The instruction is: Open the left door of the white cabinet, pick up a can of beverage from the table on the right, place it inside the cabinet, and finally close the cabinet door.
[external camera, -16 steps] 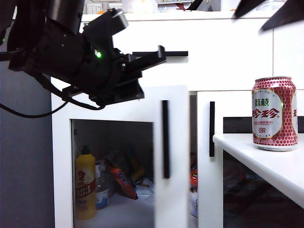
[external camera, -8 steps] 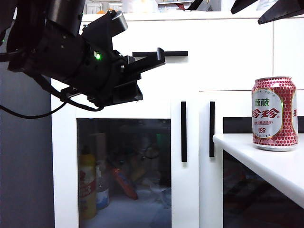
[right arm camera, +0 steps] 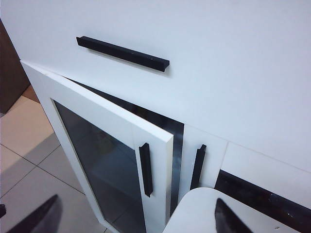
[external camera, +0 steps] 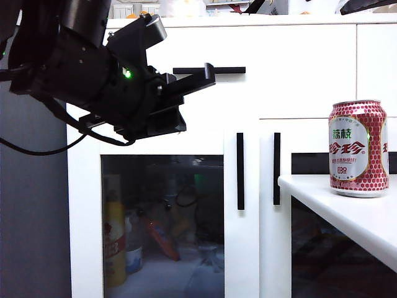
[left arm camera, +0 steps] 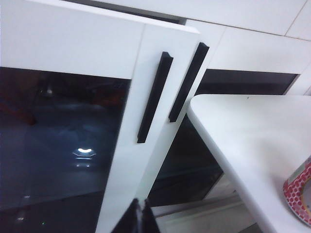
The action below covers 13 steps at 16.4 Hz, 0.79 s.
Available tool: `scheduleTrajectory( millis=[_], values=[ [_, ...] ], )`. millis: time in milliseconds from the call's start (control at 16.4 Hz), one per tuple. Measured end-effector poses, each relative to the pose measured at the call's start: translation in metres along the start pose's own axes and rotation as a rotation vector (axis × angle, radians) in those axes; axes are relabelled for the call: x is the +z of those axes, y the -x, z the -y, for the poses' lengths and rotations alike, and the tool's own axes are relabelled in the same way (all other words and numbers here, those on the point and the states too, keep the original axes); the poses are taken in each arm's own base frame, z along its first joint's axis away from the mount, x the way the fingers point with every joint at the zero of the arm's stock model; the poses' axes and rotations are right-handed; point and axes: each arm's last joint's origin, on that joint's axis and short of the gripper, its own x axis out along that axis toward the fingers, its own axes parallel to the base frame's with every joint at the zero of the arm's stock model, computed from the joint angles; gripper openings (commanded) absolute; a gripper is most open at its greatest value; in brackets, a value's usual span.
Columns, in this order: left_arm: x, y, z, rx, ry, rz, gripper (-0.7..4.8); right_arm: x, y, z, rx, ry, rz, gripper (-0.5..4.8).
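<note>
Left gripper point(left arm camera: 140, 216): fingers pressed together, holding nothing, hanging just off the left door point(left arm camera: 73, 141), up and to the left of its handle point(left arm camera: 154, 97).

Right gripper point(right arm camera: 136, 218): fingers spread wide, empty, poised above the table point(right arm camera: 204, 213) at its edge nearest the cabinet point(external camera: 291, 68).

The door stands slightly ajar in the right wrist view, though it looks flush from the front.

The can point(external camera: 358, 148) stands upright near the table's front edge, untouched. Judgement: light, rigid, thin-walled and smooth, so it could dent or slip; take it around the mid-body.
</note>
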Motion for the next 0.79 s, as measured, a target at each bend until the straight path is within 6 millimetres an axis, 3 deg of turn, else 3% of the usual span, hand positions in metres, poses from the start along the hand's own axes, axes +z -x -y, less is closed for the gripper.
scheduleTrajectory(
  millis=[122, 306, 550, 673, 734, 795],
  values=[
    [0.005, 0.0, 0.001, -0.012, 0.018, 0.046, 0.01, 0.0, 0.0, 0.0, 0.0, -0.001, -0.003, 3.99],
    [0.011, -0.011, 0.007, -0.027, 0.04, 0.105, 1.2, 0.0, 0.0, 0.0, 0.0, -0.001, -0.004, 3.99],
    [-0.012, -0.067, 0.022, -0.011, 0.016, 0.042, 1.32, 0.0, 0.0, 0.0, -0.007, 0.022, -0.004, 3.99],
    [-0.02, -0.096, 0.031, -0.006, 0.015, 0.039, 2.72, 0.0, 0.0, 0.0, -0.009, 0.035, -0.004, 3.99],
    [-0.023, -0.11, 0.034, 0.008, 0.017, 0.048, 3.18, -0.001, 0.0, 0.001, -0.026, 0.045, -0.006, 3.99],
    [-0.025, -0.118, 0.036, 0.024, 0.018, 0.057, 3.2, -0.001, 0.0, 0.001, -0.032, 0.047, -0.006, 3.99]
  ],
)
